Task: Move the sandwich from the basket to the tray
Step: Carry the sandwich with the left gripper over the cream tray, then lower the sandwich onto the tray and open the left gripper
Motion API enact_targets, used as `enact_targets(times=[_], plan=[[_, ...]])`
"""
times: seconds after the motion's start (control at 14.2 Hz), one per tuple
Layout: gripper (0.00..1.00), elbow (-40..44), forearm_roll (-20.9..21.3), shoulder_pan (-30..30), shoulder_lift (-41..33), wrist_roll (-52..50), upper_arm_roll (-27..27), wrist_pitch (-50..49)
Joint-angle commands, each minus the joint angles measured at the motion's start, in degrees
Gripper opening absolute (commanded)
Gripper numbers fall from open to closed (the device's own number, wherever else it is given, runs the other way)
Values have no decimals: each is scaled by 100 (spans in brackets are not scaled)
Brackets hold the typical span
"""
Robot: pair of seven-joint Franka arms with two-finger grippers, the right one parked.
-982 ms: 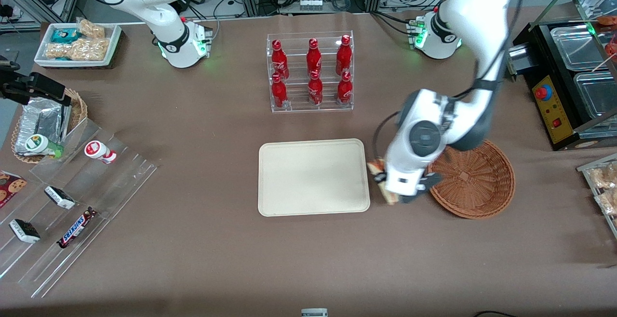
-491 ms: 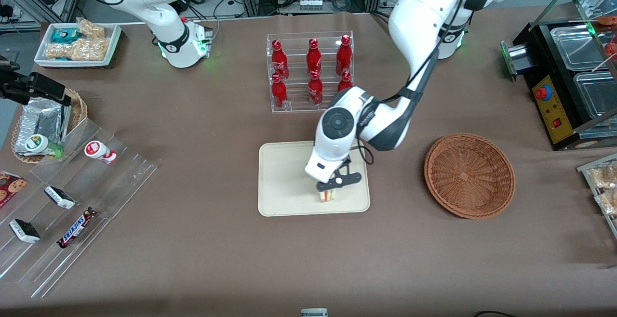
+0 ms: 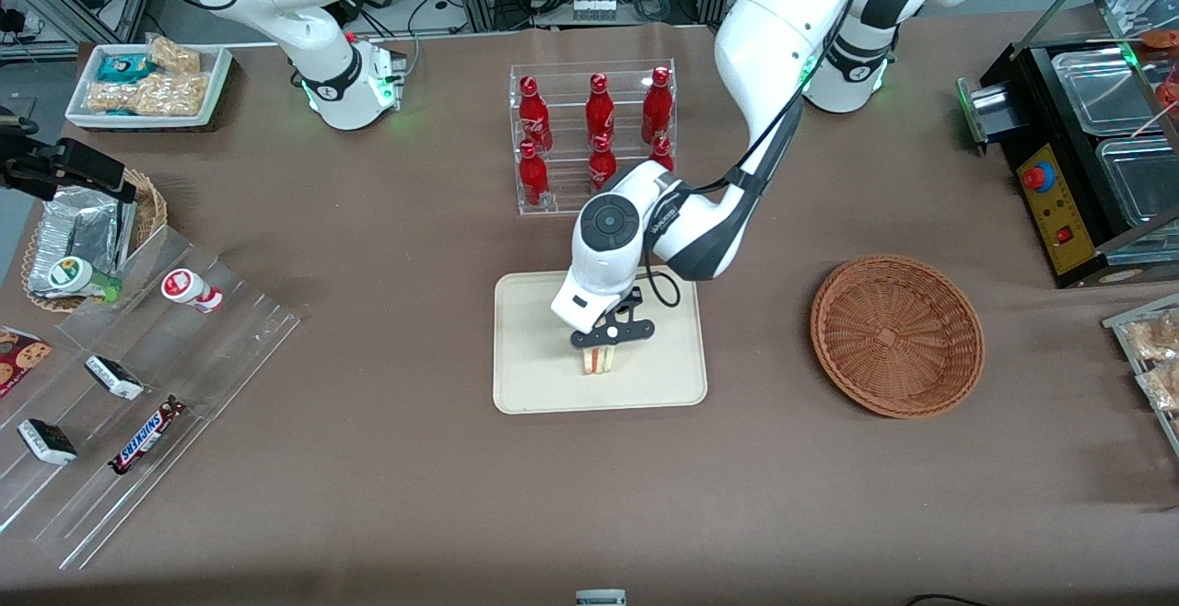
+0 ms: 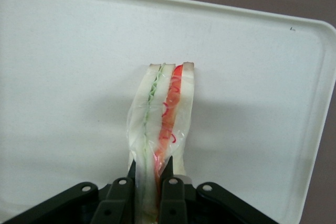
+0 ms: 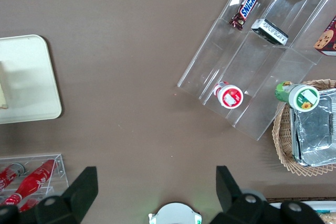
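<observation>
Sandwich: the sandwich stands on edge over the tray, pinched at one end by the gripper; its orange-red and green filling stripes run lengthwise between pale bread layers; whether its lower edge touches the tray surface or hangs just above it, I cannot tell.

Fingers: the black fingers are closed narrowly on the sandwich, one against each bread face; the wedge fills the gap between them.

Gripper: the gripper points straight down over the tray, near its middle; seen from the wrist, it grips the wedge by the end farther from the front camera.

Arm: the working arm rises from its base, bends down over the bottle rack and ends in a wrist held upright above the tray.

Tray: the cream tray lies flat on the brown table; its rounded rim shows around the sandwich; nothing but the sandwich is over it.

Basket: the reddish-brown wicker basket sits beside the tray, toward the working arm's end of the table; it holds nothing.

Bottle rack: a clear rack of red bottles stands farther from the front camera than the tray.
</observation>
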Motion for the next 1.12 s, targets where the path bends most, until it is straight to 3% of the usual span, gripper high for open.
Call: enact_targets(times=[0.0,0.07,0.21,0.35,0.77,1.05], plan=[[88,142,28,-125,82,-150,94,271],[100,133,19,-134,38,-473,94,299],[100,142,167,-126,-101,-950,121,290],[100,63,745,-82,-452,-934,130,151],[100,-489,547,988,-1753,-22,86,-1158],[100,-1386,547,1814,-2571,1041,103,-1318]])
